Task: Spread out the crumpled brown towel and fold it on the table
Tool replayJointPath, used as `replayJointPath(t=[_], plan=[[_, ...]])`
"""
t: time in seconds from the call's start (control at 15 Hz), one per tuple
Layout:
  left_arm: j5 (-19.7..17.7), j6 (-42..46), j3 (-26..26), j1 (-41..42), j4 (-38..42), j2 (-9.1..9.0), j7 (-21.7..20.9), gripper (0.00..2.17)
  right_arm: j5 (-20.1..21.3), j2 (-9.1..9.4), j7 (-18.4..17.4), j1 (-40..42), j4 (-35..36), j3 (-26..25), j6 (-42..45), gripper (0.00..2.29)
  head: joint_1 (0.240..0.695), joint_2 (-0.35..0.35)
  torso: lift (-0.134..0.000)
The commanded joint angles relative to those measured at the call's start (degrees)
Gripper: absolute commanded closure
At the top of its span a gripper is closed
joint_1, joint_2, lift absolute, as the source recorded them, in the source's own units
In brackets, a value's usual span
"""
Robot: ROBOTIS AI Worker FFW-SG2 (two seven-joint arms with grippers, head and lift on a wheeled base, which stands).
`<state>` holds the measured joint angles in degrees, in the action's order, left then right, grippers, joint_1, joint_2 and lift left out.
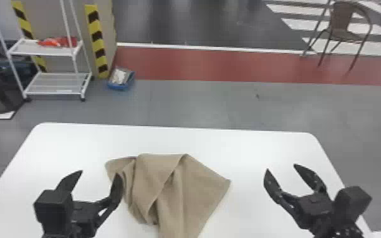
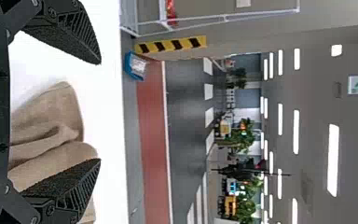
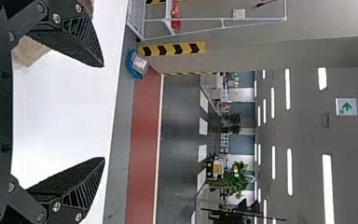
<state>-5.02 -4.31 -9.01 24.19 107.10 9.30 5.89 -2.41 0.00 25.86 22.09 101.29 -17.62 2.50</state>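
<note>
The brown towel (image 1: 180,190) lies crumpled on the white table (image 1: 246,145), its folds bunched at the left and a pointed corner spread to the right. My left gripper (image 1: 96,174) is open at the towel's left side, one finger over its edge. In the left wrist view the towel (image 2: 51,126) shows behind the open left gripper (image 2: 100,112). Off to the towel's right, my right gripper (image 1: 280,167) stands open with nothing between its fingers. In the right wrist view the right gripper (image 3: 104,112) is wide apart, a bit of towel (image 3: 28,51) beside one finger.
Beyond the table's far edge are a white wheeled shelf (image 1: 53,84) at the left, a blue container (image 1: 121,79) on the floor and a brown chair (image 1: 341,25) at the far right. The table's right edge runs beneath my right arm.
</note>
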Motion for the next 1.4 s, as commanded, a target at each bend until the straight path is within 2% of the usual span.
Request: replayJointPath(t=[0.0, 0.33, 0.47, 0.73, 1.07, 1.33], plan=[[-2.01, -0.58, -1.01, 0.42, -0.84, 0.37, 0.09, 0.16, 0.57, 0.05, 0.33, 0.41, -2.50, -2.33, 0.71, 0.19, 0.695, -0.153, 0.000], [-2.18, -1.10, -4.08, 0.78, -4.44, 0.46, 0.44, 0.21, 0.74, 0.05, 0.41, 0.85, -4.87, -6.28, 0.71, 0.19, 0.695, -0.251, 0.000], [-3.24, -5.32, -4.52, 1.21, -4.44, 0.46, 0.79, 0.22, 0.74, 0.05, 0.41, 0.85, -6.28, -7.25, 1.23, 0.19, 0.695, -0.276, 0.000], [-4.64, -6.73, -6.28, 2.36, -4.53, 0.55, 0.88, 0.28, 0.48, 0.05, 0.41, 0.50, -8.04, -8.39, 3.34, 0.19, 0.695, -0.328, 0.000], [-6.75, -9.54, -11.11, 2.62, -3.30, 0.72, 0.70, 0.28, 0.48, 0.05, 0.77, 0.50, -9.27, -8.66, 4.75, 0.19, 0.695, -0.350, 0.000], [-7.02, -8.49, -16.91, -2.48, -8.13, -0.24, 1.67, 0.28, -0.14, 0.05, 1.12, 1.03, -9.18, -8.74, 6.16, 0.19, 0.695, -0.350, 0.000]])
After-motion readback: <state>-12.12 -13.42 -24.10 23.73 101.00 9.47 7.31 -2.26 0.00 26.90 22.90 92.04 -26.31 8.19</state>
